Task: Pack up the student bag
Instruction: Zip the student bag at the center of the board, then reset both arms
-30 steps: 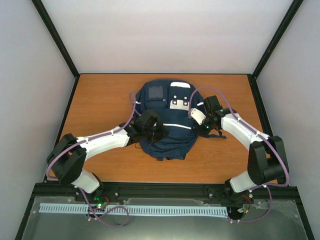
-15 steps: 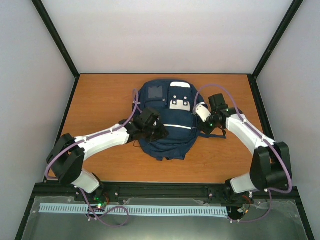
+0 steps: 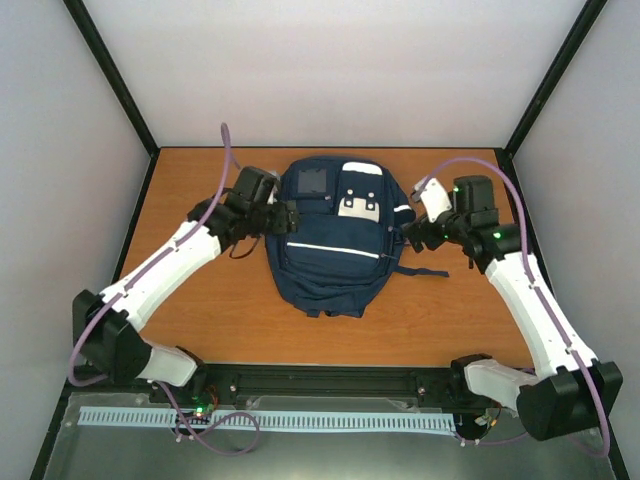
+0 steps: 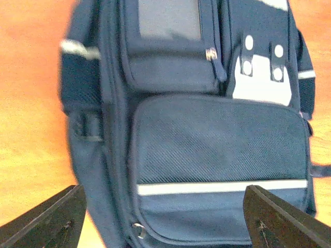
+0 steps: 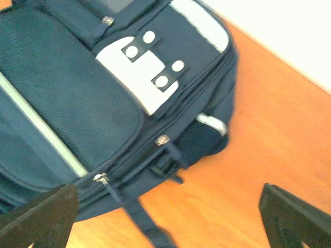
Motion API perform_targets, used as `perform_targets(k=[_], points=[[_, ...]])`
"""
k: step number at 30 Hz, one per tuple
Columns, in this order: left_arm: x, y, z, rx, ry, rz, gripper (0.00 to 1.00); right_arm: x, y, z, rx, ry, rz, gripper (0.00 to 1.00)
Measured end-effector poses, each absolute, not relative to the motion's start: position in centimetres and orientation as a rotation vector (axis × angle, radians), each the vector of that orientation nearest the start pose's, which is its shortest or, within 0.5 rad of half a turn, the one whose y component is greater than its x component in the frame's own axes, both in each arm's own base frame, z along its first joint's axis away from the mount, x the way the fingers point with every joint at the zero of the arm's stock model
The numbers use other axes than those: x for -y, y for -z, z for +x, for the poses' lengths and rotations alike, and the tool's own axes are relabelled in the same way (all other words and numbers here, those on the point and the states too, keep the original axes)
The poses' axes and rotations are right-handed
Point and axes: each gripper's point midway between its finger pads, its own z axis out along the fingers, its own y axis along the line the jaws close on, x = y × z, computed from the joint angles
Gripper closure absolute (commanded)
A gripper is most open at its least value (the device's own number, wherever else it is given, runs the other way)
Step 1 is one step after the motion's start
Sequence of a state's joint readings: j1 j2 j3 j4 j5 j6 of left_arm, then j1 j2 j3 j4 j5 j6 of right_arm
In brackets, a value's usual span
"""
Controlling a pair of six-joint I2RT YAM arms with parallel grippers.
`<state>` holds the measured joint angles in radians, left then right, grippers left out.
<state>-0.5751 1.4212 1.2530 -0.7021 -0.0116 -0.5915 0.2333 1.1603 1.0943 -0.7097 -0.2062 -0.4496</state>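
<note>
Wrist views: cropped and blurred

The left wrist view is soft with blur and cuts the student bag (image 4: 217, 150) at top and bottom; the right wrist view loses it past the left edge. The left gripper (image 4: 165, 222) and right gripper (image 5: 165, 219) show only dark finger wedges, cropped at the bottom corners.

Both arms reach forward, elbows out, wrists angled inward. Left gripper (image 3: 286, 218) shows its jaws spread wide; right gripper (image 3: 410, 234) likewise, jaws wide, gripping nothing.

A robot lab test cell: 2 white arms (image 3: 170, 262) bolted to a black rail (image 3: 330, 378) at a wooden tabletop (image 3: 200, 320); plain white walls (image 3: 330, 70) and black frame posts (image 3: 112, 80) enclose it; purple cables (image 3: 222, 160) trail.
</note>
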Motion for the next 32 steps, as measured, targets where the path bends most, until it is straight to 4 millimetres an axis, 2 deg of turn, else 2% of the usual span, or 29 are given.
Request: perform_targets(k=[4, 8, 13, 18, 21, 25, 28, 32], points=[[18.3, -24.6, 34.2, -2.367, 0.296, 0.035, 0.01, -9.9, -26.1, 32.7, -2.074, -0.128, -0.741, 0.0], [15.1, -26.8, 33.9, -2.236, 0.152, 0.008, 0.0, -9.7, -27.6, 33.1, -2.024, -0.216, -0.663, 0.0], [10.6, -26.5, 31.5, -2.099, 0.028, -0.067, 0.0, -9.3, -27.4, 33.0, -1.994, -0.289, -0.559, 0.0], [6.9, -25.5, 29.9, -1.991, -0.077, -0.171, 0.0, -7.4, -28.2, 33.6, -1.971, -0.249, -0.385, 0.0], [5.7, -24.2, 29.9, -2.005, -0.133, -0.228, 0.0, -6.0, -28.4, 34.1, -1.946, -0.196, -0.29, 0.0], [4.3, -23.0, 30.3, -2.021, -0.209, -0.303, 0.0, -4.9, -25.9, 34.2, -1.982, -0.158, -0.221, 0.0], [3.0, -23.2, 30.4, -2.024, -0.236, -0.345, 0.0, -4.6, -24.5, 34.1, -2.014, -0.15, -0.202, 0.0], [2.8, -23.9, 30.7, -2.03, -0.228, -0.361, 0.0, -4.6, -24.7, 34.2, -2.003, -0.153, -0.202, 0.0]])
